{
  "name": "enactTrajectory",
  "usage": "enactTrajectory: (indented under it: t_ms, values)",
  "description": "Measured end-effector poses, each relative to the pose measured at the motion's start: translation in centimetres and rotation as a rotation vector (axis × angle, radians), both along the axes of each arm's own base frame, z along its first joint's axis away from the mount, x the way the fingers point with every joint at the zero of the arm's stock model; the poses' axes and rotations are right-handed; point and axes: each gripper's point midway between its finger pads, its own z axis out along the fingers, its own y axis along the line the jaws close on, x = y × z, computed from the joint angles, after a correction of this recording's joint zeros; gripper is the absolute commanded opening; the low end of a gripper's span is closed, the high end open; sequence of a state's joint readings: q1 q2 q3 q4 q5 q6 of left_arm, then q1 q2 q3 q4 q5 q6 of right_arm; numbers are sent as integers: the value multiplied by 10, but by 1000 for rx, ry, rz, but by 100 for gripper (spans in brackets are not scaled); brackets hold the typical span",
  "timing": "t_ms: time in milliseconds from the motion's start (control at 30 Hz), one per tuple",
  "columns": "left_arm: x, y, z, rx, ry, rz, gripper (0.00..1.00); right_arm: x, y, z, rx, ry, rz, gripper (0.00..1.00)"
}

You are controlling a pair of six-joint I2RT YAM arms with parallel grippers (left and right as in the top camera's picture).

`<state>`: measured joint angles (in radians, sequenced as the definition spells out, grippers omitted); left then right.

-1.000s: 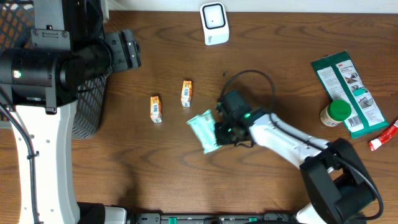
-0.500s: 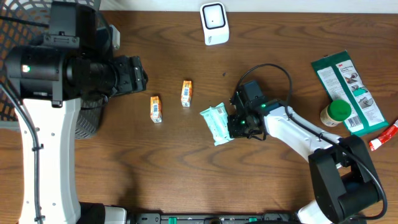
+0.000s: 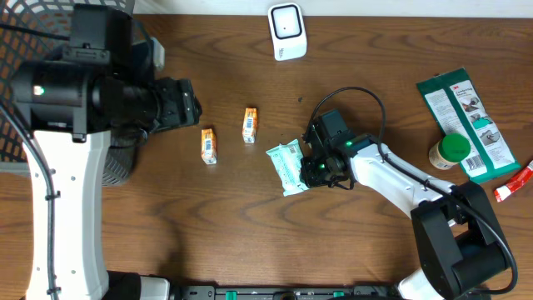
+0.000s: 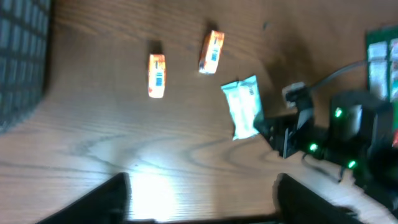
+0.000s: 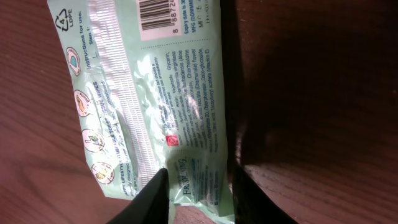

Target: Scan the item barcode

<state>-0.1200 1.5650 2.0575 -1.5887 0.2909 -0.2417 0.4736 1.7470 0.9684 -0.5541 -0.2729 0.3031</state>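
The item is a pale green wipes packet (image 3: 286, 167) lying flat on the brown table, also in the left wrist view (image 4: 244, 112). Its printed back faces the right wrist camera (image 5: 155, 93), with the barcode (image 5: 163, 12) at the top edge. My right gripper (image 3: 310, 171) (image 5: 200, 183) sits at the packet's right end, fingers (image 5: 152, 202) apart, and the packet's corner lies loosely between them. The white scanner (image 3: 286, 32) stands at the far edge. My left gripper (image 3: 185, 104) (image 4: 202, 199) hovers high at the left, open and empty.
Two small orange boxes (image 3: 208, 145) (image 3: 250, 125) lie left of the packet. A green pack (image 3: 466, 125), a green-lidded jar (image 3: 450, 152) and a red tube (image 3: 515, 183) sit at the right. A grey mesh basket (image 3: 117, 162) stands under the left arm.
The right gripper carried the packet to the right, and its jaws have now parted around it. The left arm swung toward the table's middle.
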Motion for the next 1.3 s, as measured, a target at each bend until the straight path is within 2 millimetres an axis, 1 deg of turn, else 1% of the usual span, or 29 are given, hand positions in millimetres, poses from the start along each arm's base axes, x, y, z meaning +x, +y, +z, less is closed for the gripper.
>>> enactTrajectory:
  t_ms: [33,133,167,267,300,367,433,633,800,967,1067,1167,1200,1300]
  values:
    - [-1,-3,-3,0,12,-11,44,0,0,0,0,-1,0,30]
    - [-7,-14,-17,3,59,-48,15,0,0,0,-1,-2,0,31]
    - [-9,-19,-22,4,75,-68,8,0,0,0,-3,-2,-1,32]
    - [-12,-30,-36,7,106,-106,7,0,-1,0,-4,-2,-1,33]
    - [-12,-36,-42,7,116,-120,7,1,-1,0,-4,-3,-1,35]
    - [-13,-44,-53,6,137,-132,7,1,0,0,-3,-3,0,43]
    - [-15,-53,-67,7,162,-146,7,0,0,0,-3,-3,1,48]
    - [-14,-79,-104,0,187,-169,7,-1,-1,0,-5,5,1,48]
    - [-15,-108,-141,-11,186,-203,7,-5,1,2,33,25,24,53]
    - [-10,-133,-172,-43,139,-218,7,-2,-7,6,102,60,7,56]
    - [-5,-140,-187,-66,117,-198,7,1,-14,8,125,71,-12,57]
    - [-2,-142,-198,-80,109,-178,7,2,-14,10,154,75,-9,68]
    - [-2,-142,-202,-82,110,-174,7,2,-13,11,165,73,0,70]
    - [-1,-143,-213,-83,120,-161,8,2,-9,14,195,67,25,70]
